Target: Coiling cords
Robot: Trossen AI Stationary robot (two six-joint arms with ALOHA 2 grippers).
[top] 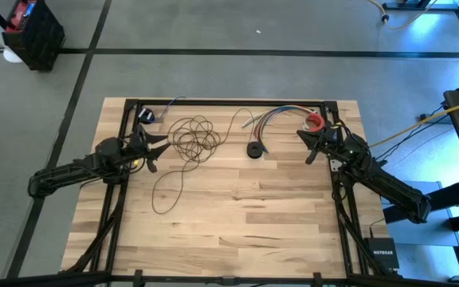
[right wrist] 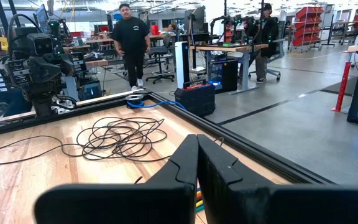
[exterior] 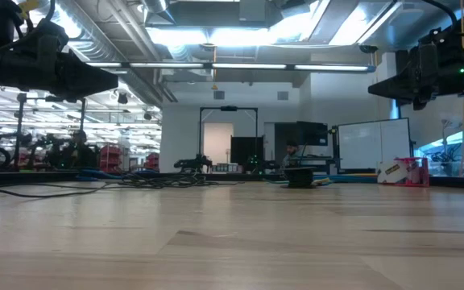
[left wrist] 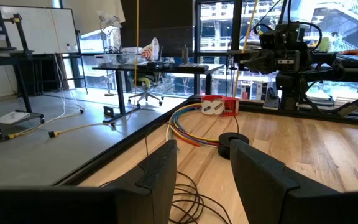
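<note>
The cords [top: 195, 137] lie in a loose tangle of thin dark loops on the far middle of the wooden table. One tail [top: 166, 187] trails toward the near side, and another strand runs to a black round puck [top: 255, 149] lying flat on the wood. My left gripper [top: 164, 147] hovers level just left of the tangle, open, with nothing between its fingers [left wrist: 160, 168]. My right gripper [top: 303, 146] hovers level to the right of the puck, shut and holding nothing [right wrist: 197, 140]. The right wrist view shows the loops [right wrist: 120, 138] spread flat.
A short bundle of multicoloured wires [top: 281, 115] and a red-and-white roll [top: 315, 121] lie at the far right. A small black device with a blue lead [top: 146, 115] sits at the far left. Bare wood [top: 237, 231] covers the near half. A person [right wrist: 130, 37] walks beyond the table.
</note>
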